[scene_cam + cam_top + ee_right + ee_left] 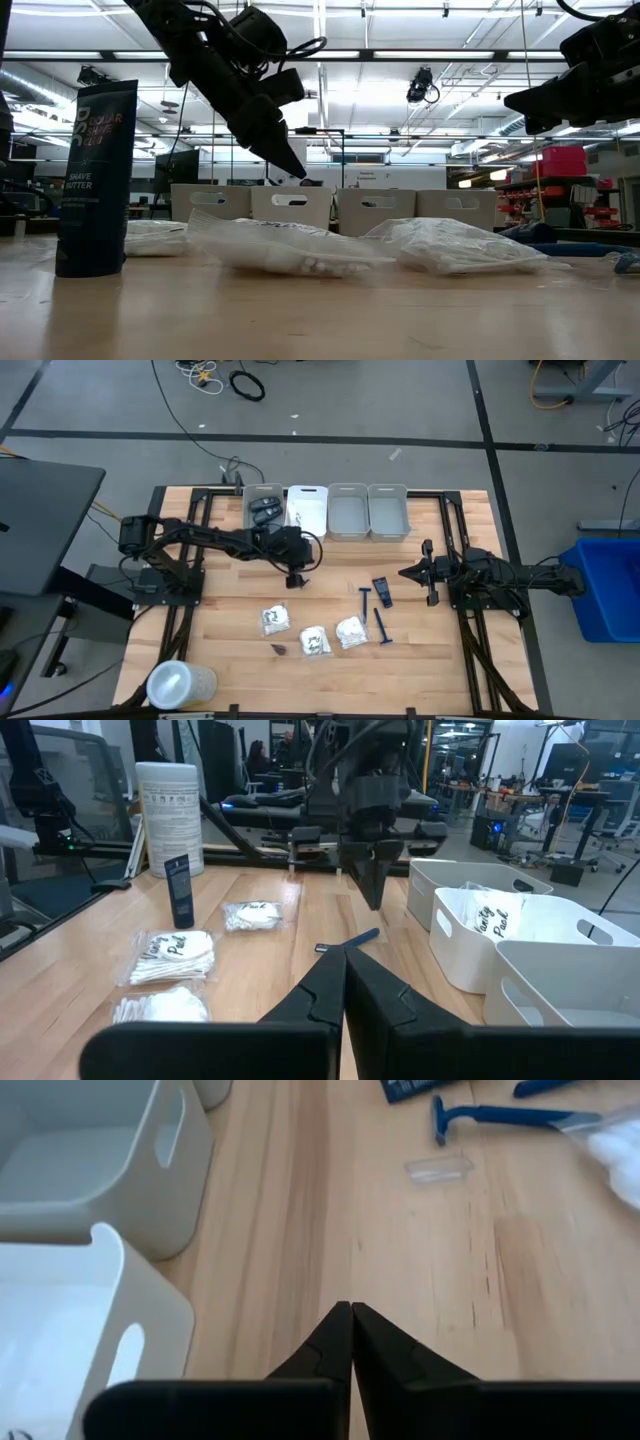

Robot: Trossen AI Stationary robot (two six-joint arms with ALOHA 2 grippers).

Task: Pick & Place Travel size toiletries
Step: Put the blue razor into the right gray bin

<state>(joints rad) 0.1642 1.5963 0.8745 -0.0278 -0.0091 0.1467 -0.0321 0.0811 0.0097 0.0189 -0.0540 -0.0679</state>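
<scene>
Jaws of both grippers closed, empty.

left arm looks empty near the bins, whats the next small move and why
Probably swing the left gripper back toward the white packets and open it. Its fingers are shut on nothing over bare table, the dark cases and one packet already lie in bins, and three packets and the blue razors remain out.

Four bins point(327, 512) along the table's point(230, 615) far edge — wipes canister point(180, 685) near corner.
</scene>
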